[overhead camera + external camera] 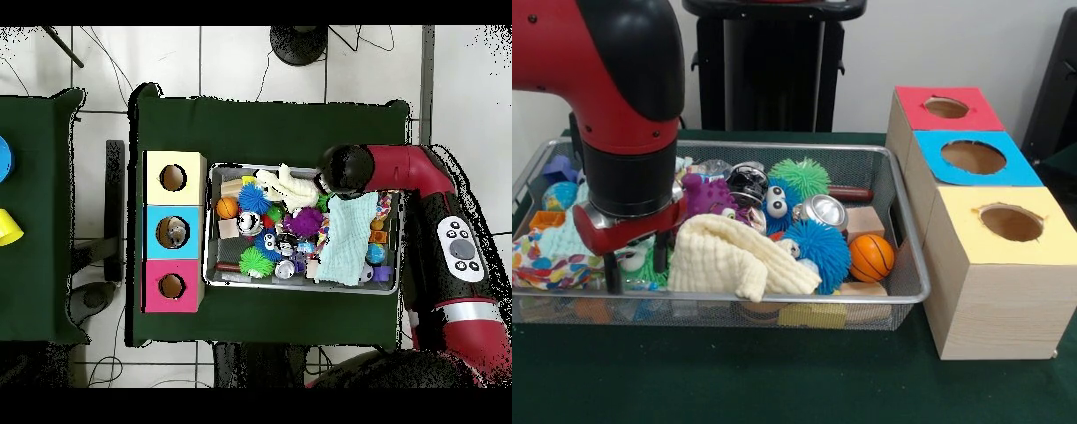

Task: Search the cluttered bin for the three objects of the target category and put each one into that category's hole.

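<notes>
At the left of the front view, the red and black arm (618,88) comes down into the bin (900,296), a wide shallow basket of fine silver wire mesh with a thick smooth rim. The gripper (636,265) sits low among the clutter at the basket's left end; two dark fingers show, one (612,272) at the left and one further right, standing apart with a gap between them, and nothing can be seen pinched there.

Just right of the gripper lies a cream cloth (737,256), soft, ribbed and bunched into folds. Beside it rest a fuzzy blue spiky ball (821,247) with googly eyes, a green spiky ball (801,175) toward the basket's back wall, a shiny silver can (824,212) and a small orange basketball (871,257). A wrinkled, glinting clear plastic bottle (708,168) shows at the back, just right of the arm; the other bottles cannot be made out.

At the right of the front view, touching the basket's side, stand three pale wooden boxes with round holes: red top (971,115), blue top (1015,168), yellow top (962,221).

In the overhead view a pale blue-green cloth (347,240) lies flat over the basket's right part.
</notes>
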You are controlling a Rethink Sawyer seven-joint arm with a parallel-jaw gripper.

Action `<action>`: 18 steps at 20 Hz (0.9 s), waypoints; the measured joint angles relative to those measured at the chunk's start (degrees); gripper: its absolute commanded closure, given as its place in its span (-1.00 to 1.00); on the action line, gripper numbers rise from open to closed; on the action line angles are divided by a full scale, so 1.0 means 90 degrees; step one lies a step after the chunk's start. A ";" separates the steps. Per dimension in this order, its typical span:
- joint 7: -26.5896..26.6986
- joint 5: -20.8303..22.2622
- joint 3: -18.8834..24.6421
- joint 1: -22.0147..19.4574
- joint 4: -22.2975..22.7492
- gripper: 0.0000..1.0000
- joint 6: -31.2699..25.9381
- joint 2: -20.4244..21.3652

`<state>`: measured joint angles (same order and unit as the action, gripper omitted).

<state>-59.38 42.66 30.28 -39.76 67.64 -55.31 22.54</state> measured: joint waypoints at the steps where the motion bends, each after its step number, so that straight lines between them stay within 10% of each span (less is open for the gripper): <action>1: 0.0000 0.0005 -0.0018 0.0000 0.0006 -1.00 -0.0001 0.0007; 18: 0.0000 0.0052 -0.0368 0.0000 0.0225 -1.00 0.0000 0.0123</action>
<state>-59.38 43.12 26.97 -39.76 69.66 -55.31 23.65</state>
